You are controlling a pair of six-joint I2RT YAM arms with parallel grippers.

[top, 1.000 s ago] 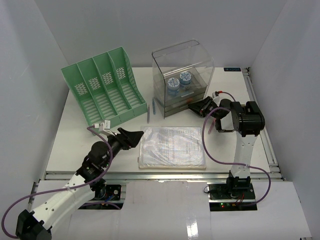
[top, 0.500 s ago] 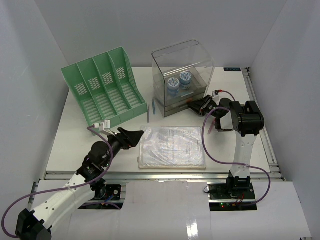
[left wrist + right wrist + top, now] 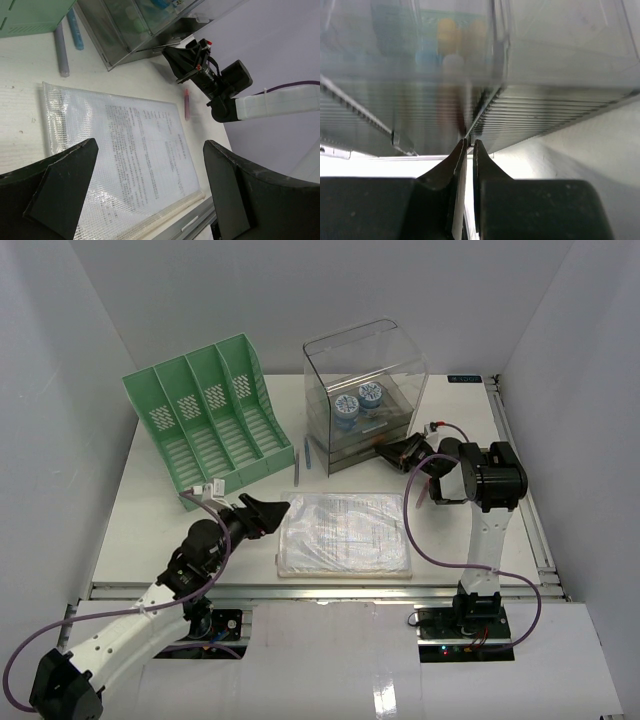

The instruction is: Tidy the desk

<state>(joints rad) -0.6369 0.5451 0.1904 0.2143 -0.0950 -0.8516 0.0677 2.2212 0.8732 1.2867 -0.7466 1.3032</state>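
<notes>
A white-walled booth surrounds the desk (image 3: 150,510), which spans the whole work area beneath both arms. A green slotted file rack (image 3: 210,425) stands at its back left, and a clear plastic drawer box (image 3: 365,390) sits at its back centre. A plastic document sleeve (image 3: 343,532) lies flat near the front rail.

We see the right gripper (image 3: 469,142) with its fingers pressed together at the lower front edge of the drawer box; we cannot tell whether they pinch a drawer lip. The left gripper (image 3: 275,512) hangs over the sleeve's left edge with its fingers spread wide.

We judge the step to be opening a drawer for the loose pens, such as the pink pen (image 3: 186,104). Next, a straight pull towards the robot should slide the drawer out without dragging the box.
</notes>
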